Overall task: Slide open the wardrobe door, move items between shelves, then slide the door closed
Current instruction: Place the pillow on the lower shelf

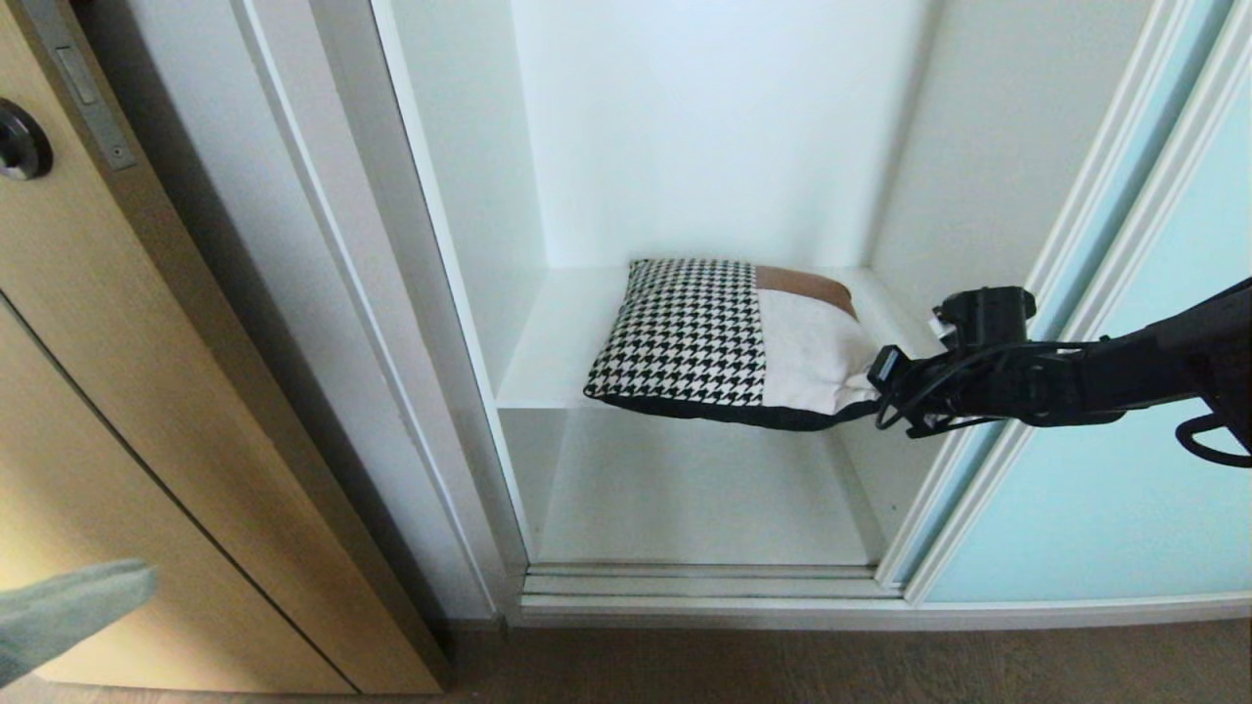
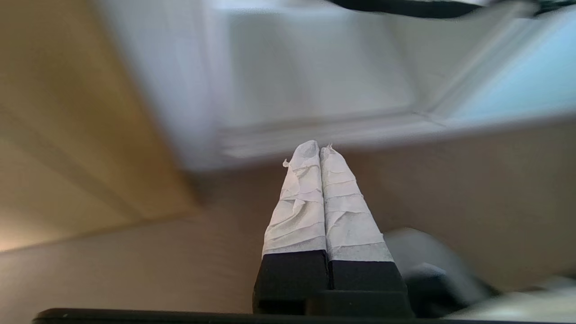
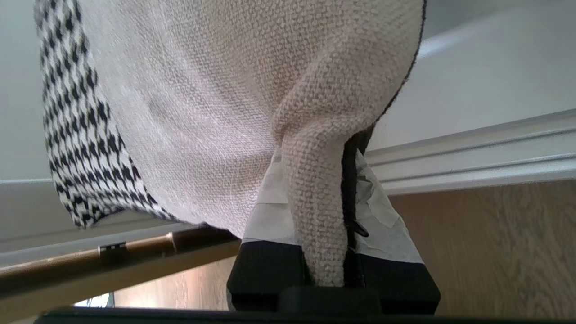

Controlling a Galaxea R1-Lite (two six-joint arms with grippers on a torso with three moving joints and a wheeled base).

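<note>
Cushion [image 1: 724, 337] on wardrobe shelf [image 1: 558, 342], right gripper [image 1: 873, 379] pinching its corner.
No readable writing. Right jaws clamped on cream corner at cushion's 4 o'clock; left gripper [image 2: 319, 150] jaws closed, empty; sliding wardrobe door [image 1: 1125, 469] open.

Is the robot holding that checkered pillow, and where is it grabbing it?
Yes. The right gripper pinches the cushion by its cream corner. The left gripper is shut and holds nothing.

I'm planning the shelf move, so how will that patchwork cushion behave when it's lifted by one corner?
Probably floppy: the cushion corner bunches between the right gripper fingers. Likely light, since one pinch holds it. The woven cloth looks grippy, so slipping seems unlikely.
</note>
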